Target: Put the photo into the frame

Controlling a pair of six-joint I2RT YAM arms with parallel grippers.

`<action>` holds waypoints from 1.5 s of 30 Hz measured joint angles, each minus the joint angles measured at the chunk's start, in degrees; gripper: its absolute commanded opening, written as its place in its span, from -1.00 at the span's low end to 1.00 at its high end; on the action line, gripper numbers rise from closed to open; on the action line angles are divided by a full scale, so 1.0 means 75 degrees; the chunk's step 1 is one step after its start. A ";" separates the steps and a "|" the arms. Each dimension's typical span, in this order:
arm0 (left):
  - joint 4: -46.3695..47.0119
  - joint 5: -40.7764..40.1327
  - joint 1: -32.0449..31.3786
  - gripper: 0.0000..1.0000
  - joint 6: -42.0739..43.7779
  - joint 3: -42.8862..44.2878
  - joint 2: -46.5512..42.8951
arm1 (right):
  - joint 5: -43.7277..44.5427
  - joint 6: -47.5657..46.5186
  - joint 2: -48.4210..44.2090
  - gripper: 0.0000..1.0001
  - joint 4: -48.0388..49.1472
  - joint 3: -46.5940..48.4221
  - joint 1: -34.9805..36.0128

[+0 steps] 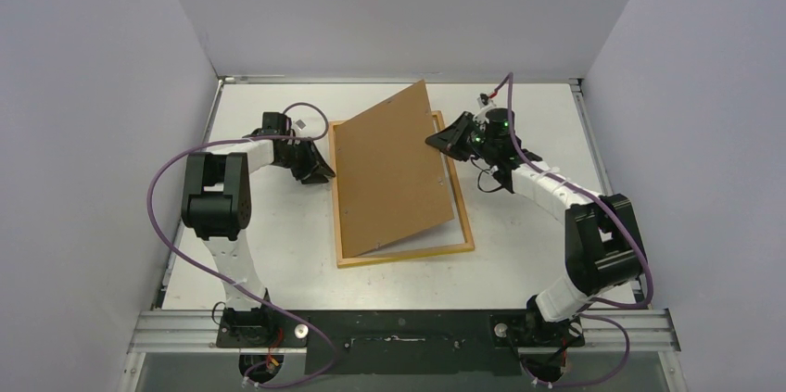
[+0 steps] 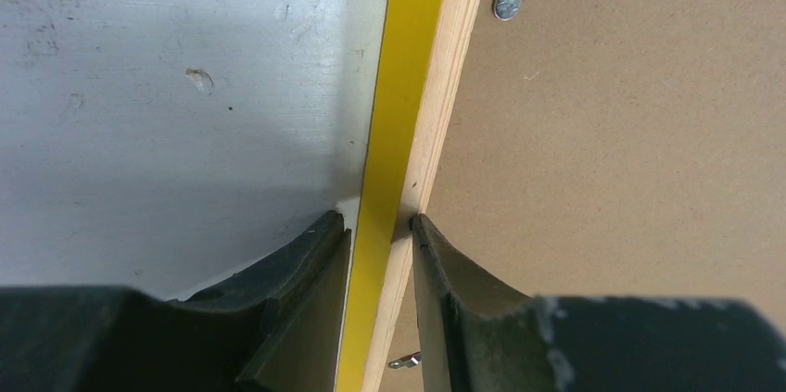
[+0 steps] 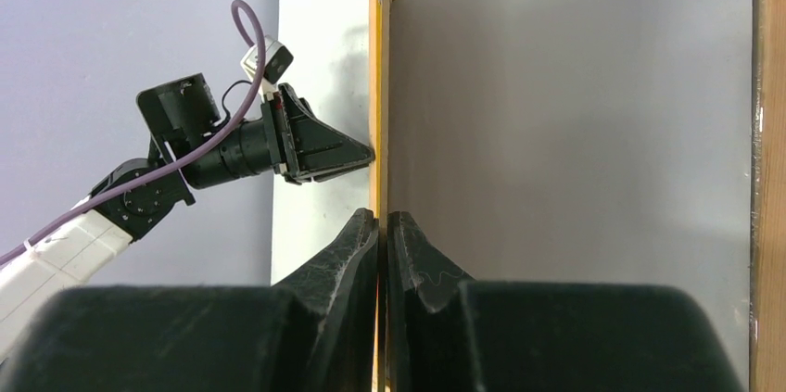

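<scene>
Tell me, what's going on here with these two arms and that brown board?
Two robot arms are working on a picture frame on the table. The left end effector pinches the frame's left edge. The right end effector grips the right edge of the brown backing board, which is tilted up off the frame like an open lid. No photo is in sight.

Bright, even overhead light, soft shadows; wrist views dark and blurry along the bottom.

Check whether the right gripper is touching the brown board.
Touching. Right wrist view shows the right gripper pinching the brown board by its thin edge, no gap.
</scene>
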 measured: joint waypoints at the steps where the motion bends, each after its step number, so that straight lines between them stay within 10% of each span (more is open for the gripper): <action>1: 0.0017 0.0000 0.0000 -0.41 -0.0006 -0.0009 0.0000 | -0.0017 0.0009 0.0000 -0.91 -0.0003 0.0000 -0.0023; 29: 0.0050 0.0035 -0.0058 -0.32 -0.0006 -0.0017 0.0000 | -0.0221 -0.1562 0.1580 0.03 -0.2296 0.1020 -0.0411; 45: -0.0023 0.0058 -0.0067 -0.30 0.0017 0.0064 0.0044 | -0.0280 -0.2326 0.2090 0.08 -0.3576 0.2241 -0.0434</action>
